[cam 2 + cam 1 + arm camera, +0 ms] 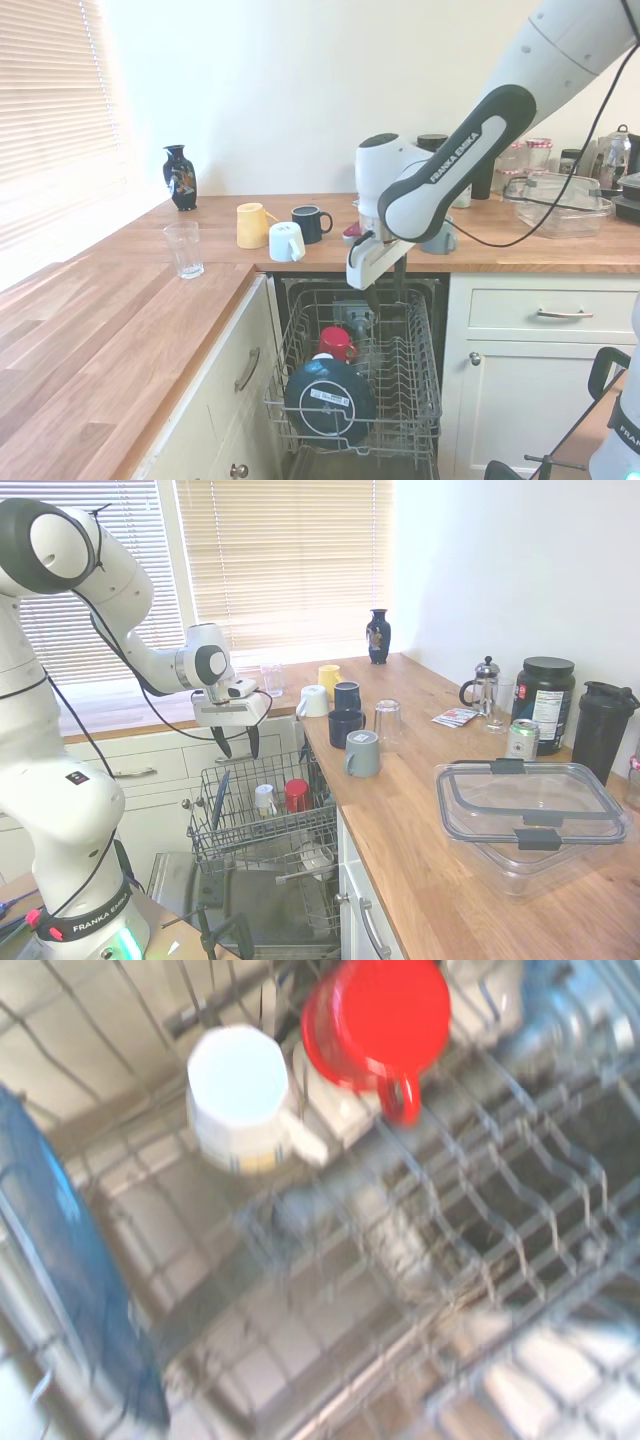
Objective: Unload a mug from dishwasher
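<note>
First exterior view showed the white robot arm's two-finger gripper (238, 746) hanging above the pulled-out grey wire rack (262, 825) of the built-in dishwasher (250, 900), its dark fingers parted and holding nothing. The small glossy red ceramic mug (297, 795) stood upside down in the rack, just beside a small white cup with a label (265, 800), both below the gripper and a little toward the counter. A dark blue flat lid-like item (220, 798) leaned in the rack on the far side of the white cup. On the wooden countertop (420, 840) beside the dishwasher sat a grey-blue mug (362, 753), a navy mug (345, 727), a yellow mug (329, 679) and a clear drinking glass (387, 720). Second exterior view showed the gripper (385, 293) over the rear part of the rack, apart from the red mug (336, 343), which sat just behind a round dark blue lid (329, 400). Wrist view, blurred, showed the red mug (378, 1022) with its handle and the white cup (240, 1095) side by side among the wires
</note>
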`<state>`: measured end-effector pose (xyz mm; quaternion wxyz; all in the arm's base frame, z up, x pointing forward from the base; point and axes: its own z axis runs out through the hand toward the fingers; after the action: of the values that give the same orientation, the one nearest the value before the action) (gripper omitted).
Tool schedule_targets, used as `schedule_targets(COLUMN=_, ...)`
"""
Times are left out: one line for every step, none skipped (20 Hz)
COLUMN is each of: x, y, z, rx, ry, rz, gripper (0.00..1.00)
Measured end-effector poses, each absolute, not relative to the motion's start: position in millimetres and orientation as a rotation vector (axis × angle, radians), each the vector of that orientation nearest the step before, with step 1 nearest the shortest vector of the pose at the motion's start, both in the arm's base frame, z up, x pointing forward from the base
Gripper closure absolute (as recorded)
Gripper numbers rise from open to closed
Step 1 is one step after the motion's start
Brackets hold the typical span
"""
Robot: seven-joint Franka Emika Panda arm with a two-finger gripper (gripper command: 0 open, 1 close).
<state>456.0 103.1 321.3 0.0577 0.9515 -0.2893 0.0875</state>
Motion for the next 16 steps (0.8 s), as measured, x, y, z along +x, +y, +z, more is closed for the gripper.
schedule_targets(x=463, y=106, z=315, rx=2.885, ry=-0.860, rz=0.279, gripper=0.00)
schedule_targets(x=471, y=108, z=308, rx=2.886, ry=-0.845, rz=0.288, gripper=0.00)
schedule_targets(x=478, y=111, z=299, rx=2.888, ry=-0.828, rz=0.288, gripper=0.00)
schedule_targets(x=485, y=114, z=289, rx=2.891, ry=-0.818, rz=0.287, gripper=0.00)
schedule_targets(x=492, y=117, z=280, rx=2.897, ry=-0.815, rz=0.283, gripper=0.00)
schedule_targets(x=498, y=119, z=272, rx=2.905, ry=-0.812, rz=0.281, gripper=0.00)
schedule_targets(x=505, y=120, z=265, rx=2.911, ry=-0.806, rz=0.284, gripper=0.00)
schedule_targets(x=511, y=119, z=258, rx=2.912, ry=-0.805, rz=0.285, gripper=0.00)
schedule_targets(x=517, y=118, z=251, rx=2.913, ry=-0.808, rz=0.286, gripper=0.00)
schedule_targets(x=522, y=116, z=244, rx=2.911, ry=-0.811, rz=0.283, gripper=0.00)
schedule_targets(x=526, y=114, z=236, rx=2.908, ry=-0.810, rz=0.282, gripper=0.00)
schedule_targets(x=531, y=112, z=228, rx=2.904, ry=-0.802, rz=0.284, gripper=0.00)
schedule_targets(x=534, y=109, z=222, rx=2.899, ry=-0.799, rz=0.288, gripper=0.00)
schedule_targets(x=538, y=105, z=215, rx=2.895, ry=-0.795, rz=0.293, gripper=0.00)
schedule_targets(x=542, y=102, z=209, rx=2.889, ry=-0.791, rz=0.297, gripper=0.00)
schedule_targets(x=545, y=98, z=203, rx=2.884, ry=-0.793, rz=0.302, gripper=0.00)
